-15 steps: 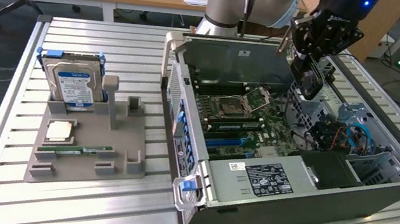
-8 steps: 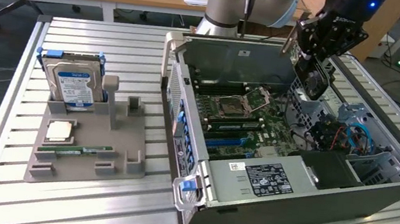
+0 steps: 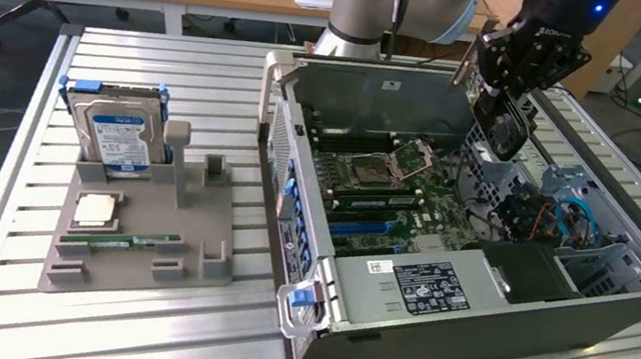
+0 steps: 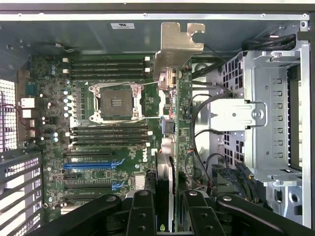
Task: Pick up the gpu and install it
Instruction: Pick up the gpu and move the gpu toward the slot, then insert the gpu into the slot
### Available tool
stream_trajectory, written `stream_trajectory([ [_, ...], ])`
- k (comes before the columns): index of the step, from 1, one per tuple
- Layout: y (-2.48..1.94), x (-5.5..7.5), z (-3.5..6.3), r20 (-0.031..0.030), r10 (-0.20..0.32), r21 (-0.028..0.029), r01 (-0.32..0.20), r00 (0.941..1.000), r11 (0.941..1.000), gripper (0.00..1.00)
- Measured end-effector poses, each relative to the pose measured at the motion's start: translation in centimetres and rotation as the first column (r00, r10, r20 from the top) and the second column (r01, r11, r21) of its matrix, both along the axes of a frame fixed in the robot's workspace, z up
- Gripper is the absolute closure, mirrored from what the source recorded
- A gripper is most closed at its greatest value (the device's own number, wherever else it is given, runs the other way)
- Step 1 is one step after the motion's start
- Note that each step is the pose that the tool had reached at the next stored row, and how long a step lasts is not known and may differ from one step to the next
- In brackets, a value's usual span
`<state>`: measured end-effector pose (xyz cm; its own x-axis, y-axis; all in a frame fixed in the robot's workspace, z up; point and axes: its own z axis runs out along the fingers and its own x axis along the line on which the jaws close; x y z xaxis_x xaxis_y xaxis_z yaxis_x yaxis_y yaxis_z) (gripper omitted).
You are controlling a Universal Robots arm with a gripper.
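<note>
As it hangs over open case point(image 3: 462, 341), gpu point(image 4: 166, 162) sits edge-on within gripper point(image 3: 519, 71), jaws clamped.

1. The exterior view stood off the table point(image 3: 149, 325), high, and looked obliquely down on the open computer case point(image 3: 488, 326).
2. The wrist view sat just behind the gripper point(image 4: 169, 206), close, and faced straight into the case.
3. Both shared the motherboard point(image 3: 418, 203) point(image 4: 54, 123) and the drive cage point(image 3: 623, 264) point(image 4: 275, 98).

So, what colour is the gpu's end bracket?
Silver; the bracket on the gpu shows best in the wrist view.
</note>
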<state>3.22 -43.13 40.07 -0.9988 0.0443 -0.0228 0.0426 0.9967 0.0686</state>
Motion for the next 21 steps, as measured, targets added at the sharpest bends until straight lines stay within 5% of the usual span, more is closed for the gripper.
stream_trajectory([
  [21, 0.00, 0.20, -0.03, 0.0000, 0.024, 0.0000, -0.024, 0.9997, 0.9997, 0.73],
])
